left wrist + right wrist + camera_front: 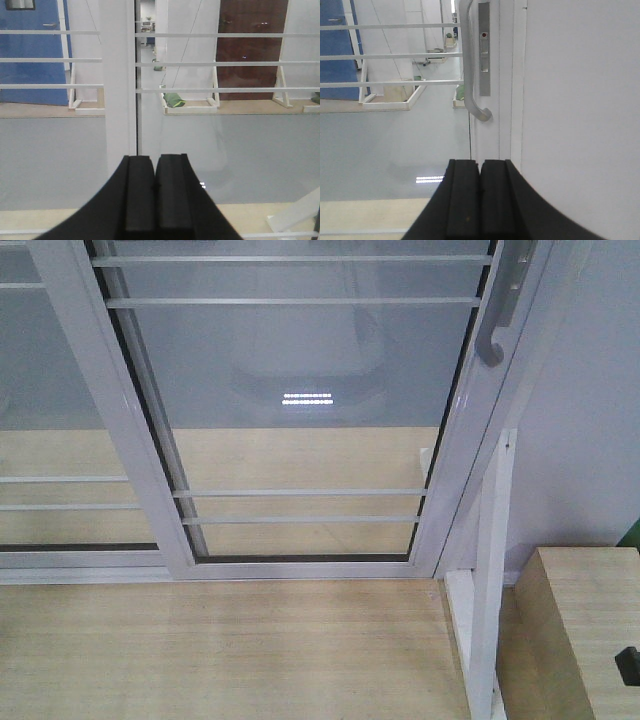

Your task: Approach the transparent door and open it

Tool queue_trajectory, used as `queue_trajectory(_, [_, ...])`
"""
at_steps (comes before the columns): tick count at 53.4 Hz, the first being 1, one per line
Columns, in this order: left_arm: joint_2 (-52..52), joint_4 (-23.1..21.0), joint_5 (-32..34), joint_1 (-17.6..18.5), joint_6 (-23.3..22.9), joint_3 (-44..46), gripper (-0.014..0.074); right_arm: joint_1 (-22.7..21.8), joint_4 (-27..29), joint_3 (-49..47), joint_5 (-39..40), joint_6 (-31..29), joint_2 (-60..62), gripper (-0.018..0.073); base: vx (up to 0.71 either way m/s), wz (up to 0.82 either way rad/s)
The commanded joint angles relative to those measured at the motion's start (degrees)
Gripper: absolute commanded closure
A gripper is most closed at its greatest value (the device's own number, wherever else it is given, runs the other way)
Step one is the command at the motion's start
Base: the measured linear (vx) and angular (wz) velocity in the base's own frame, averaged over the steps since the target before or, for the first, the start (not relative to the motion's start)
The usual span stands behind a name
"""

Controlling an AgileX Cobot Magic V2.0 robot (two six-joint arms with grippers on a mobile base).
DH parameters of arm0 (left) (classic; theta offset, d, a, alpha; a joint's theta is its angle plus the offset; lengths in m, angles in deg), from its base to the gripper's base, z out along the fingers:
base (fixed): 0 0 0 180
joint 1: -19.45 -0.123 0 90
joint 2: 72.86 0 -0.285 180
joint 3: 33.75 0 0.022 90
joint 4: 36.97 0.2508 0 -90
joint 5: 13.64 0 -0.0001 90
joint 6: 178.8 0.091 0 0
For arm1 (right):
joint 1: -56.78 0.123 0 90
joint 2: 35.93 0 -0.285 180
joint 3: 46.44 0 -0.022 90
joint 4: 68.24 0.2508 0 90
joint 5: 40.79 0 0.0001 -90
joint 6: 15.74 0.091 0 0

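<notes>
Pale wood floor [370,215] sat just left of the right gripper [480,197] jaws, transparent door [300,410] standing on it, grey floor [395,145] beyond.

Diffuse, even indoor light, no hard shadows; striped lamp glare on glossy grey floor [300,370] behind the transparent door [300,492]; front view slightly soft, wrist views sharper.

The left gripper [154,159] is matte black. Its two flat, square-tipped fingers [139,195] meet along a thin dark seam, and behind the tips the smooth black body flares outward on both sides. The right gripper [480,162] looks alike, with plain black fingers [464,200] and the same curved flare.
</notes>
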Motion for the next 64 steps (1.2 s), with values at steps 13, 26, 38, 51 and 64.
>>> queue_trajectory(13, [-0.73, -0.45, 4.67, 0.34, -0.4, -0.85, 0.0602, -0.03, -0.41, 0.25, 4.53, -0.45, 0.91, 0.0568, 0.19, -0.02])
queue_trajectory(26, [-0.73, -0.45, 4.67, 0.34, -0.4, -0.85, 0.0602, -0.03, -0.41, 0.25, 4.53, -0.45, 0.91, 0.0568, 0.15, 0.01])
queue_trajectory(38, [-0.92, -0.45, 4.49, 0.01, -0.4, -0.85, 0.0602, 0.56, -0.47, 0.25, 4.47, -0.45, 0.74, 0.0568, 0.14, 0.06])
queue_trajectory(51, [3.09, -0.45, 3.42, 0.16, -0.4, -0.46, 0.0602, 0.63, -0.43, 0.27, 4.62, -0.45, -2.07, 0.0568, -0.01, -0.02])
queue_trajectory(64, [3.17, -0.45, 2.8, 0.29, -0.4, -0.46, 0.0602, 0.63, -0.43, 0.27, 4.48, -0.45, -2.12, 0.0568, 0.0, 0.0])
